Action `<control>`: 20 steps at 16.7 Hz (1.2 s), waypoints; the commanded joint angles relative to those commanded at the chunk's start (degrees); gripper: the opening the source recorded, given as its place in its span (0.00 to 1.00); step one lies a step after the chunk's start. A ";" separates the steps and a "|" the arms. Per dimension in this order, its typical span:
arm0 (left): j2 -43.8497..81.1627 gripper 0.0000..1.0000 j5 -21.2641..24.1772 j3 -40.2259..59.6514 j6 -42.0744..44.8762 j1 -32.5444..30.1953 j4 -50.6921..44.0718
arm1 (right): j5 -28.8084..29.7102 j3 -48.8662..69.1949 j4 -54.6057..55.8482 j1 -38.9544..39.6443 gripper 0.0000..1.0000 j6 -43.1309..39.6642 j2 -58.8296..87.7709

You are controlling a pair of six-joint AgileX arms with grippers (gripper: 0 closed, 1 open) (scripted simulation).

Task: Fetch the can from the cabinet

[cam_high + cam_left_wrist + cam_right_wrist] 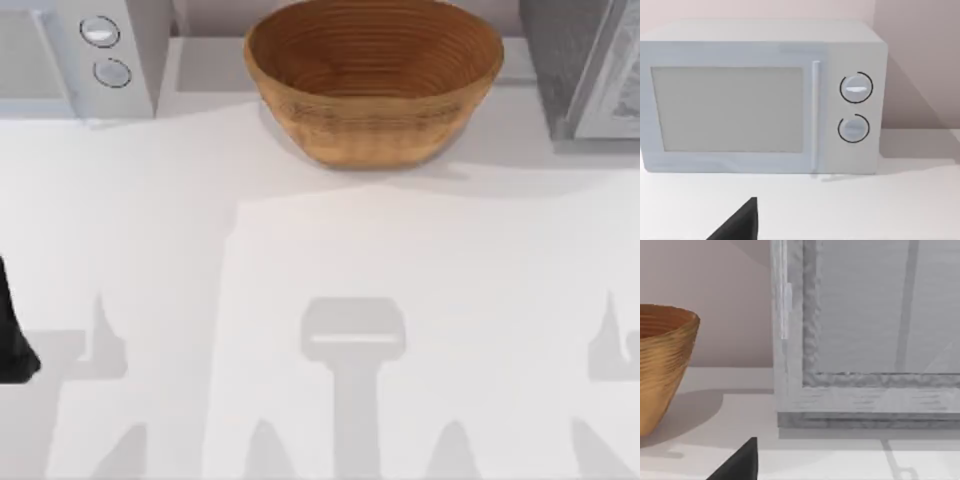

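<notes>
The cabinet (585,70) stands at the tabletop's (320,260) far right, nearer my right arm; whether either hand is spread or closed, I cannot tell.

Of our own body we saw little. At the top view's left edge a matte black, angular piece of our left arm (12,335) showed, plain and dark, with no markings, screws or cables that we could make out. In each wrist view a flat black wedge of gripper finger (740,222) (740,462) appeared, sharp-edged and unmarked, its surface uniformly dark and without sheen.
</notes>
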 joint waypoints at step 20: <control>0.00 1.00 0.00 0.00 0.00 0.00 0.00 | 8.89 76.56 -18.01 8.01 1.00 0.73 58.29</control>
